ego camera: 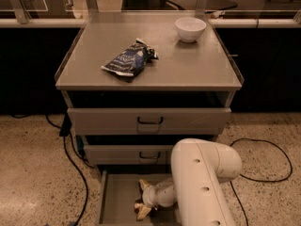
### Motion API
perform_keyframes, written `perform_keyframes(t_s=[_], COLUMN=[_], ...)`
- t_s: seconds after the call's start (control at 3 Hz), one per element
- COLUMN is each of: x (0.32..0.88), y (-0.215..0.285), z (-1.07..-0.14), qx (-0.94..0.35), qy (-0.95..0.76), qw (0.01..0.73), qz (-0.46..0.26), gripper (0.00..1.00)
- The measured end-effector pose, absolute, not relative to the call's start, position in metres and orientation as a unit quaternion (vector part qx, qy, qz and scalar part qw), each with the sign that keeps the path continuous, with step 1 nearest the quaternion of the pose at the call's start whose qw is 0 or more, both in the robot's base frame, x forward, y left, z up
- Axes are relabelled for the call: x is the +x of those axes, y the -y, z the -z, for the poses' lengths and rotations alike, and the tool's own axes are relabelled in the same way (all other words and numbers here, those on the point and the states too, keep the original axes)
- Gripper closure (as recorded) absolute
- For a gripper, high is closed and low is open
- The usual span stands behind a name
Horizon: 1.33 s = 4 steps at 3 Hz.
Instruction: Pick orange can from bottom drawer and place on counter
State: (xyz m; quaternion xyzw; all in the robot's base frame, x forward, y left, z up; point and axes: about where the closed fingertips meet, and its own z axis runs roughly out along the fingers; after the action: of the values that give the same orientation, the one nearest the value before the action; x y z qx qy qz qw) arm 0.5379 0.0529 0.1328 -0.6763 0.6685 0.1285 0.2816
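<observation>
The bottom drawer (110,201) is pulled open at the foot of the grey cabinet. My gripper (141,199) is down inside it, near its middle, at the end of the white arm (202,182). A small orange-gold and dark patch right at the gripper's tip (137,207) looks like the orange can; most of it is hidden by the gripper. The counter (188,65) is the flat grey top of the cabinet, well above the gripper.
A dark blue foil snack bag (128,60) lies left of centre on the counter. A white bowl (190,28) stands at its back right. Two upper drawers with black handles (150,121) are closed. Black cables (75,173) run over the floor left and right.
</observation>
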Motion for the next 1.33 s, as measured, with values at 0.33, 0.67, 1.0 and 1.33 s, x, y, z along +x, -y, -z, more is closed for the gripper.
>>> perform_keyframes(t_s=[0.33,0.67,1.0,1.33], x=[0.534,0.532,0.523,0.523], y=[-0.047,-0.043,-0.042,-0.042], z=[-0.126,-0.120,-0.109,-0.109], qx=[-0.669,-0.663,-0.642,-0.638], qy=[-0.674,-0.682,-0.706,-0.709], qw=[0.284,0.279,0.261,0.260], qz=[-0.131,-0.134,-0.148,-0.150], gripper=[0.00,0.00,0.00,0.22])
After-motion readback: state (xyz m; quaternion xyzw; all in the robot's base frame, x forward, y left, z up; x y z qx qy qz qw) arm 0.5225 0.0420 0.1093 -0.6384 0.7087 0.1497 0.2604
